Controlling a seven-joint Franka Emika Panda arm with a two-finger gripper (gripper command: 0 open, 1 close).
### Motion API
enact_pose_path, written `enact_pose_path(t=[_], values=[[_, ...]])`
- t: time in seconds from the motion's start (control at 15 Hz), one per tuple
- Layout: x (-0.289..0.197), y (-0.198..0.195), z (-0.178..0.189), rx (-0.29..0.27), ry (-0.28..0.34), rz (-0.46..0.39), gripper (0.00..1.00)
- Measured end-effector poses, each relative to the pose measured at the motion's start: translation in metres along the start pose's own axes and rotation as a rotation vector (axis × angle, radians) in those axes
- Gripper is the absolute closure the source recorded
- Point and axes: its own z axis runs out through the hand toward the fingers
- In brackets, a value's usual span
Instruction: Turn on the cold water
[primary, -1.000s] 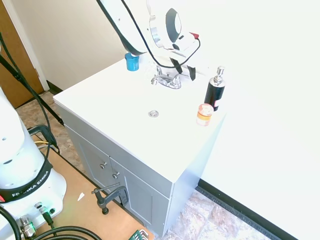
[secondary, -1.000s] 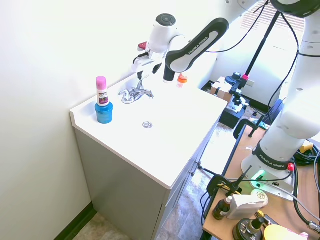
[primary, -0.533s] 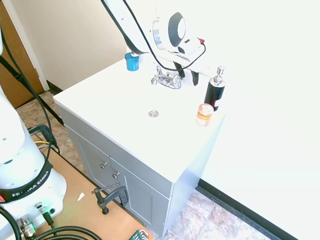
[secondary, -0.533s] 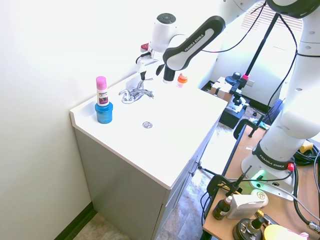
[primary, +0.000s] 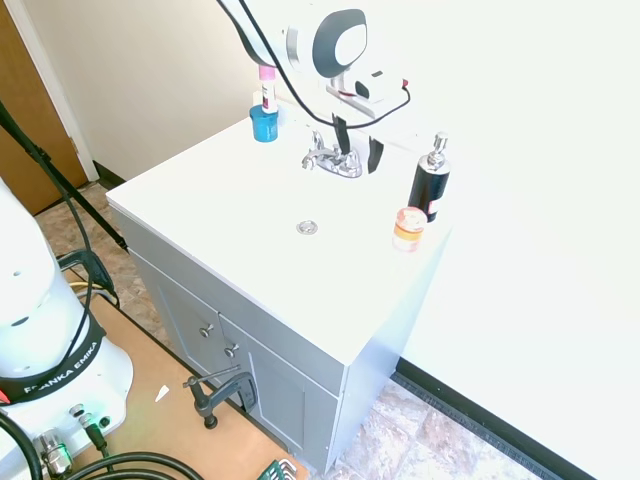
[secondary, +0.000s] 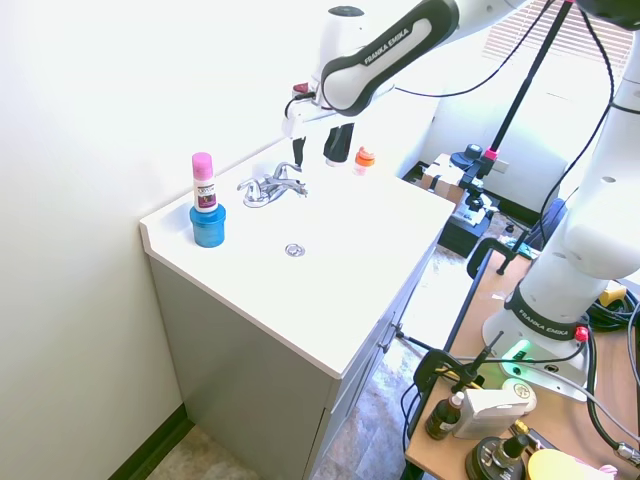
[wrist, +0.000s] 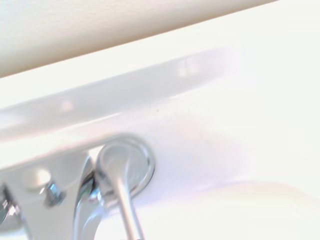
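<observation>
In the first exterior view we see, from left to right, a blue tub (primary: 264, 124) with a pink-capped bottle (primary: 266, 87) standing on it, then the chrome faucet (primary: 332, 160) at the back of the white vanity top (primary: 200, 210), behind the drain (primary: 307, 228). Our gripper (primary: 354, 145) hangs over the faucet's right side, its two black fingers (primary: 374, 155) apart, one beside the right lever. Further right stand an orange-lidded jar (primary: 409, 229) and a black soap pump bottle (primary: 430, 183). No water shows. The wrist view gives a blurred lever (wrist: 122, 192) and its round base.
</observation>
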Motion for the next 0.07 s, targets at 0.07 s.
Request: enact_pose_path(t=[0.07], values=[[-0.0113, 0.013, -0.0097, 0.008, -0.03, -0.018, 0.0]])
